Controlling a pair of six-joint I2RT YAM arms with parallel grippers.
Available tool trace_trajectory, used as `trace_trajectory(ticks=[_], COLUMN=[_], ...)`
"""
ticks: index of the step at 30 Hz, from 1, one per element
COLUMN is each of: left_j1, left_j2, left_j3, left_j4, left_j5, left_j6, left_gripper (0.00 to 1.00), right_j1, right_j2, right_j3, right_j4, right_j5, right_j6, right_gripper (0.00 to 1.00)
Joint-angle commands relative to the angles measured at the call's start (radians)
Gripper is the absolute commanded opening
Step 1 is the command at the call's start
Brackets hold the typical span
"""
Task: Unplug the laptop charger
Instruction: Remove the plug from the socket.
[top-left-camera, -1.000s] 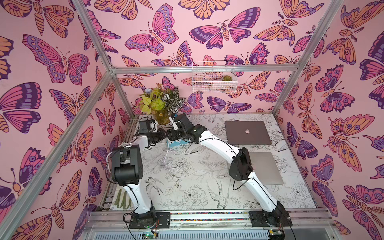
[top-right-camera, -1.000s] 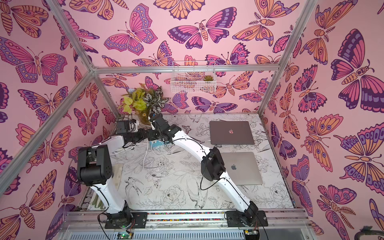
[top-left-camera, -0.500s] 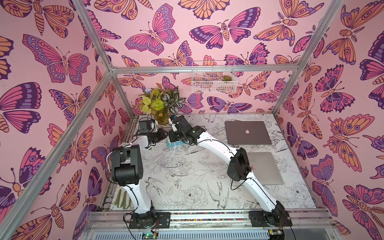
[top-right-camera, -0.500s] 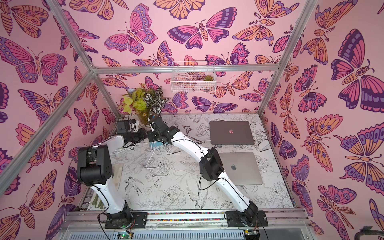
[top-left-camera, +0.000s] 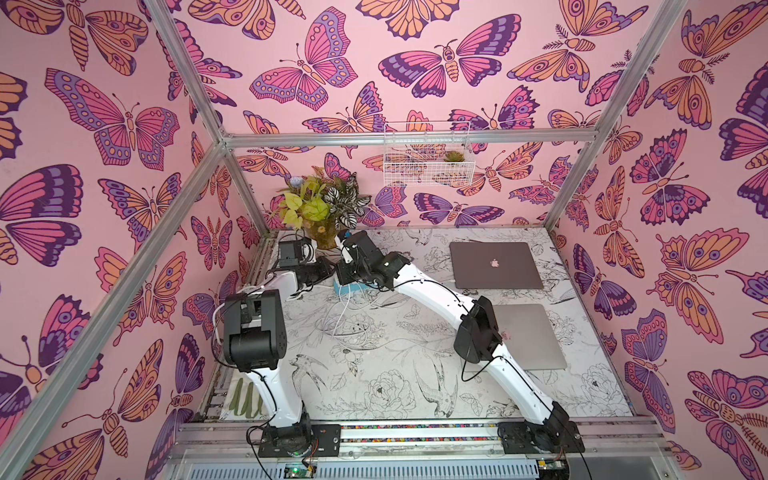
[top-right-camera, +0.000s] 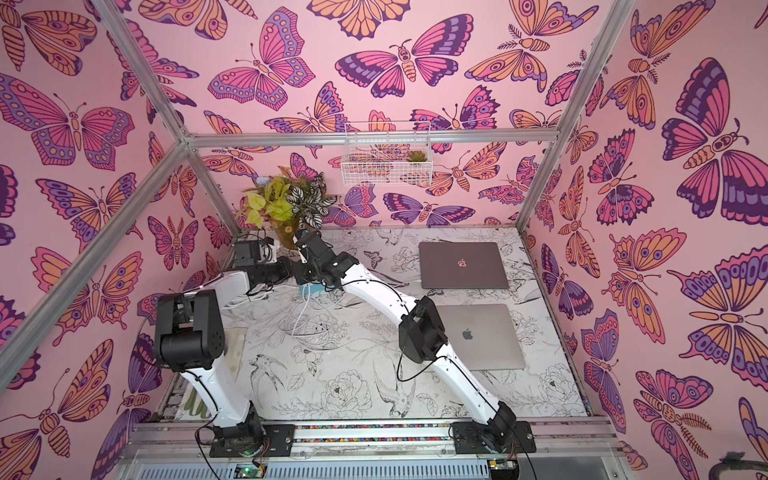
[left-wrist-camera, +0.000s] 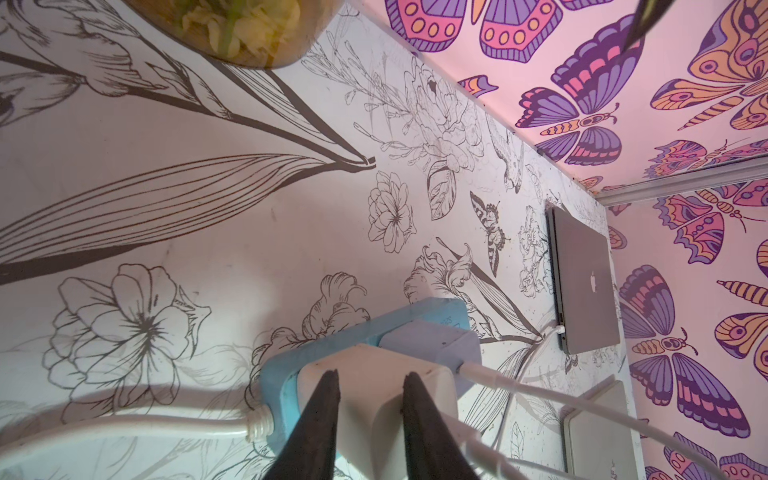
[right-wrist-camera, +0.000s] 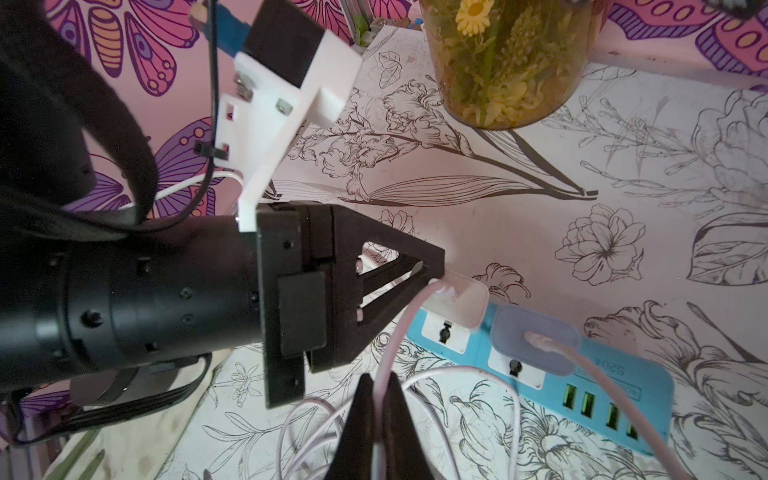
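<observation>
1. White table (top-left-camera: 415, 345), printed with ink flowers, fills the cell floor. Read it as a clock from a top view, with the arm bases at 6.
2. Two closed laptops lie flat: a dark laptop (top-left-camera: 494, 266) at about 1 o'clock and a silver laptop (top-left-camera: 534, 336) at about 3, partly under the right arm.
3. A vase (top-left-camera: 326, 237) of leaves stands at 11 o'clock, and both wrists meet just in front of it.
4. The blue power strip (right-wrist-camera: 623, 382) lies flat at about 10 to 11 o'clock, between the vase and the table's middle.
5. The charger (left-wrist-camera: 370, 403), a cream block, sits plugged into the strip near its end, beside a lilac adapter (left-wrist-camera: 432, 340).
6. The left gripper (left-wrist-camera: 370, 374) meets the charger from the side, jaws part way apart and tips against it. I cannot tell whether they pinch it.
7. The right gripper (right-wrist-camera: 379, 376) has its jaws together on the charger's thin cable (right-wrist-camera: 405, 320), near the block.
8. The step in hand looks like securing the grasp, with the plug not yet out. Next, the left jaws need a firm squeeze, then a straight lift off the socket. Nothing pins the strip, so it may rise too.
</observation>
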Motion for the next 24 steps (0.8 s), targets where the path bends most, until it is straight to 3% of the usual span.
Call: trace_trajectory(ticks=[1, 24], left_j1=[-0.006, -0.006], left_j2=[0.059, 0.082], left_j3=[-0.047, -0.03], left_j4=[-0.106, -0.129], left_j5=[-0.053, -0.057], left_j6=[0.014, 0.006], left_gripper=[0.27, 0.26], right_j1=[0.028, 0.03], right_j2=[-0.065, -0.132], right_j3=[0.036, 0.039], right_j4=[0.026, 0.063], right_j5=[0.019, 0.067], right_j6=[-0.046, -0.122], right_gripper=[0.0, 0.0])
